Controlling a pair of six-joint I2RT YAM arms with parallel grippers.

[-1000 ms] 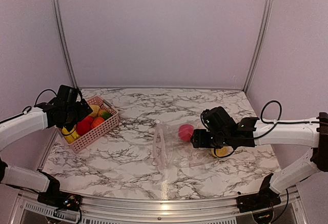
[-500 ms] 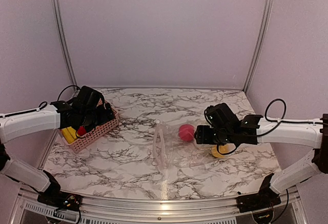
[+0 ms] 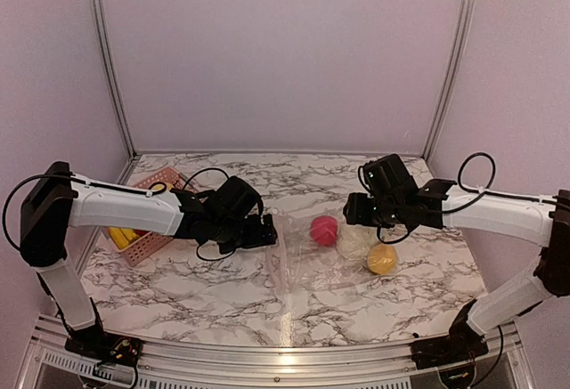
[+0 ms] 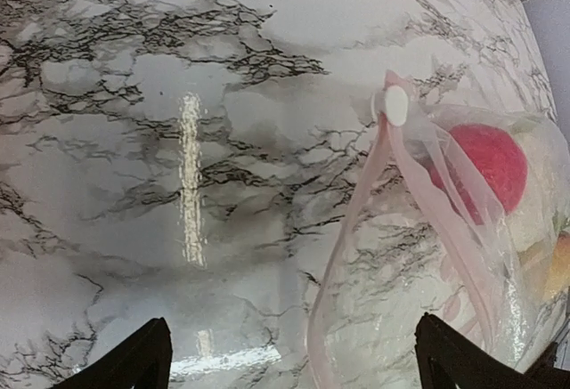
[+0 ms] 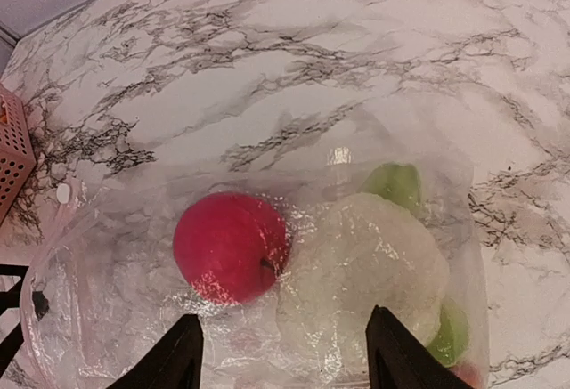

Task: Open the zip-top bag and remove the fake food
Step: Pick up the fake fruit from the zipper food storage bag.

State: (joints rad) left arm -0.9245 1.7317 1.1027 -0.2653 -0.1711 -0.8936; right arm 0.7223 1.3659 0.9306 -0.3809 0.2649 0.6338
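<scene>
The zip-top bag lies flat on the counter, its long axis running left to right. Its pink zip strip faces the left arm and its closed bottom faces the right arm. The white slider sits at the far end of the strip, and the 2 lips spread apart below it, so the mouth looks already parted.

The fake food is inside: a red ball nearest the mouth, with a pale round piece, green pieces and a yellow piece deeper in, toward the closed end.

The left tool is just left of the bag's mouth, fingers spread wide and holding nothing. The mouth lies ahead of it and slightly to one side. This arm is the nearer to the opening, so reaching in probably falls to it.

The right tool hovers over the bag's closed end with its fingers apart, and I see nothing pinched.

The pink basket stands well left of the bag.
</scene>
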